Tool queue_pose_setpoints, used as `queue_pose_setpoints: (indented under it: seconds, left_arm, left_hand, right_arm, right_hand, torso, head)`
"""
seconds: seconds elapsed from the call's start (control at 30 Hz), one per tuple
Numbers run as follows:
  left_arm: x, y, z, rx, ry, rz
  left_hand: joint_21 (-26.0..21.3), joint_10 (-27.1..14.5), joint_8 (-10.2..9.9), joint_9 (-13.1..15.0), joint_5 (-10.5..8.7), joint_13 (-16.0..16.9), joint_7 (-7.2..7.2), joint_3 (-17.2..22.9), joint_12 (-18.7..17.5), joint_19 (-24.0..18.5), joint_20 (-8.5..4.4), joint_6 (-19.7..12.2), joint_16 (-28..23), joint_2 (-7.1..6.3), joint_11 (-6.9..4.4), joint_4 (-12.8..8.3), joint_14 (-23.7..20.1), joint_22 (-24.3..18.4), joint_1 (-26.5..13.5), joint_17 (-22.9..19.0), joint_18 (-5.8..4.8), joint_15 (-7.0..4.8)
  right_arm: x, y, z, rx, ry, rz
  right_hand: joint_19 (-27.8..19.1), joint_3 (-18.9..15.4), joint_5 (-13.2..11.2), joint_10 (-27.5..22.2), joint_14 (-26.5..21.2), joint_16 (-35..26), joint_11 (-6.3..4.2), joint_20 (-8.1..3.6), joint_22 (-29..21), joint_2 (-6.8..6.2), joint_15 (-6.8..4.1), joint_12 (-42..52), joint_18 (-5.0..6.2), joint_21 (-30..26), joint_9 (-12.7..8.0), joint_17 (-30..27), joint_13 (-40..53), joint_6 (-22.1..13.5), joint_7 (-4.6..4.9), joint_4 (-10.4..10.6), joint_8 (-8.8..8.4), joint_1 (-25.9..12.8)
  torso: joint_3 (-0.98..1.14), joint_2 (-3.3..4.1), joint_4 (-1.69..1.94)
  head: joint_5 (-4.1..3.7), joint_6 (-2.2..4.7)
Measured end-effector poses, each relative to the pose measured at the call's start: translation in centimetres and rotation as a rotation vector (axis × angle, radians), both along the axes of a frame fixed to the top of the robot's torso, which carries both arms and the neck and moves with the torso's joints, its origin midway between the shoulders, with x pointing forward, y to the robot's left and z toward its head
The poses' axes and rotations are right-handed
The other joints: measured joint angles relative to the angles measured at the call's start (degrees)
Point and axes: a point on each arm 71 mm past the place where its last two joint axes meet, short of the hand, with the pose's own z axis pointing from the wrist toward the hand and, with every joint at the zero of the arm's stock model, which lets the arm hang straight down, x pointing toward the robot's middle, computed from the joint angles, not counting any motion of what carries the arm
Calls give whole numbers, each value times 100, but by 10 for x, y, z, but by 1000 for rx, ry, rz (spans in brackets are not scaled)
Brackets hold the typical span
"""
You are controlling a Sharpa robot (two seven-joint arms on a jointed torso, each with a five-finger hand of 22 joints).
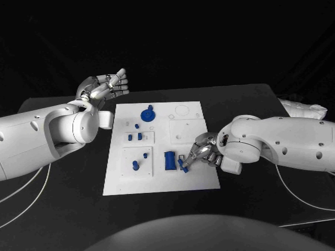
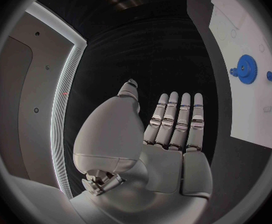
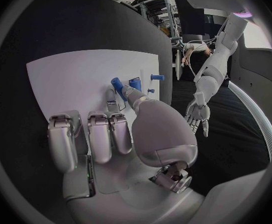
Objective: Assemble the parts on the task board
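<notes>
Nearest the camera, the right hand (image 1: 201, 151) sits low and right on the flat white task board (image 1: 190, 180), pinching a small blue peg (image 1: 184, 166) beside a taller blue block (image 1: 170, 160). Up top, a round blue gear (image 1: 148, 114) looks already placed. Small blue pieces (image 1: 135, 137) still wait mid-board, so I think much is left. At upper left, the left hand (image 1: 105, 88) is spread, holding nothing. No writing shows.

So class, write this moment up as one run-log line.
left hand: open, off the board | right hand: fingers at small blue part, hold unclear | white board: blue gear lying flat
</notes>
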Motion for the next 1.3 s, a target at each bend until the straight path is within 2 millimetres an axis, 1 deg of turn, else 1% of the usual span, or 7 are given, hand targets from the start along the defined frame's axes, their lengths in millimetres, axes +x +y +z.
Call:
queue_pose_setpoints:
  seconds: [0.2,0.37,0.83,0.93,1.1,1.17,1.3]
  left_arm:
    - [0,0,0,0,0,0]
    - [0,0,0,0,0,0]
    - [0,0,0,0,1,-1]
    - [0,0,0,0,1,-1]
    - [0,0,0,0,1,-2]
    - [0,0,0,0,1,-1]
    - [0,0,0,0,2,-1]
  left_hand:
    - [0,0,0,0,0,0,0,0,0,0,0,0,0,0,0,0,0,0,0,0,1,0]
    - [0,0,0,0,0,0,0,0,0,0,0,0,0,0,0,0,0,0,0,0,1,0]
    - [0,0,0,0,0,0,0,0,0,0,0,0,0,0,0,0,0,1,0,1,1,0]
    - [0,0,0,0,0,0,0,0,28,0,0,0,0,30,0,0,0,-13,30,-17,1,0]
    - [0,0,0,0,0,0,0,0,40,0,0,0,0,30,0,0,0,-14,30,-17,1,0]
    - [0,0,0,0,0,0,0,0,40,0,0,0,0,30,0,0,0,-14,30,-17,1,0]
    - [0,0,0,0,0,0,0,0,40,0,0,0,0,30,0,0,0,-13,30,-17,1,0]
  right_arm:
    - [0,0,0,-2,-3,-4]
    - [1,0,0,-3,-6,-11]
    - [2,-3,0,-21,-19,-36]
    - [1,-3,0,-24,-26,-40]
    - [0,-6,1,-29,-39,-47]
    - [-1,-8,2,-31,-45,-46]
    - [-4,-12,3,-36,-49,-39]
  right_hand:
    - [20,-72,-81,-4,-20,0,37,20,0,-30,20,0,0,0,-11,0,0,-26,26,72,18,-30]
    - [0,-140,-102,-4,-20,0,37,41,-1,47,20,0,0,0,-7,-1,0,-26,26,139,82,-107]
    - [0,-118,-102,11,-20,0,-32,40,-2,214,20,0,0,0,74,-2,0,269,-142,216,285,-92]
    - [0,-181,-268,-7,-18,0,-75,40,-2,214,18,0,-1,0,108,-2,0,336,-179,278,347,-91]
    - [-4,-496,-806,9,-20,0,-152,-19,-2,84,-53,0,0,0,370,-2,0,462,-236,493,623,-377]
    - [21,-695,-999,1,-10,0,-207,-46,-2,36,-114,0,0,0,608,-2,0,488,-283,613,838,-506]
    - [10,-1098,-1046,2,-9,0,-288,-117,-2,-46,-156,0,0,0,1153,-2,0,390,-388,886,1287,-652]
  torso:
    - [0,-3,1]
    - [0,-5,-1]
    - [0,-5,-2]
    - [0,-5,-2]
    - [1,-3,-1]
    - [1,-3,0]
    - [0,-4,-1]
  head:
    - [5,0]
    - [4,0]
    - [-11,0]
    - [-13,0]
    - [-10,0]
    - [-5,0]
    - [5,0]
